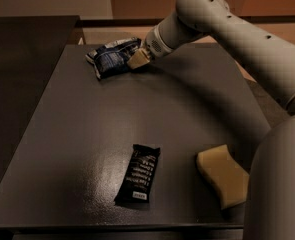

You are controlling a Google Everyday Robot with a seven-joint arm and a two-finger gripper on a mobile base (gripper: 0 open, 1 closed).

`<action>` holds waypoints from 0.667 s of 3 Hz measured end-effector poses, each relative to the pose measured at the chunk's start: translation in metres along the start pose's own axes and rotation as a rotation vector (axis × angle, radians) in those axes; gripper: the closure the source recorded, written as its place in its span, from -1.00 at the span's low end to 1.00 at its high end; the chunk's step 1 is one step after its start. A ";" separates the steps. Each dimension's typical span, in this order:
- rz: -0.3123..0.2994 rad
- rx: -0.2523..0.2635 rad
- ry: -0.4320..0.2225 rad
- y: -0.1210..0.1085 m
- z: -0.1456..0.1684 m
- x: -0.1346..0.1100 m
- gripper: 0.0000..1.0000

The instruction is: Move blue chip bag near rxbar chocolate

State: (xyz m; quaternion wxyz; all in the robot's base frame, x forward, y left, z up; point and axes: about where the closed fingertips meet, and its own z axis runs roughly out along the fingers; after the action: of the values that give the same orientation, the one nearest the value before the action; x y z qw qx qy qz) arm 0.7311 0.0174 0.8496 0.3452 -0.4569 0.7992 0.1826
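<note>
The blue chip bag (111, 58) lies at the far left part of the dark table (77, 134), crinkled, with its right end raised. My gripper (137, 58) is at that right end, closing on the bag's edge; one tan fingertip (136, 60) shows against it. The rxbar chocolate (138, 173), a slim black wrapper with a white label at its near end, lies flat near the table's front middle, far from the bag and the gripper.
A pale yellow sponge (222, 175) lies at the front right, beside the rxbar. My arm (227, 29) reaches in from the right over the table's far right part. A darker counter (17, 59) adjoins the table on the left.
</note>
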 end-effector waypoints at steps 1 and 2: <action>-0.008 -0.024 -0.014 0.012 -0.018 -0.003 0.76; -0.026 -0.076 -0.034 0.038 -0.042 -0.002 1.00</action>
State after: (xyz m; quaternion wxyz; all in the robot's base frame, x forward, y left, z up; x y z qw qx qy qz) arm 0.6836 0.0128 0.8795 0.3435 -0.4768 0.7798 0.2159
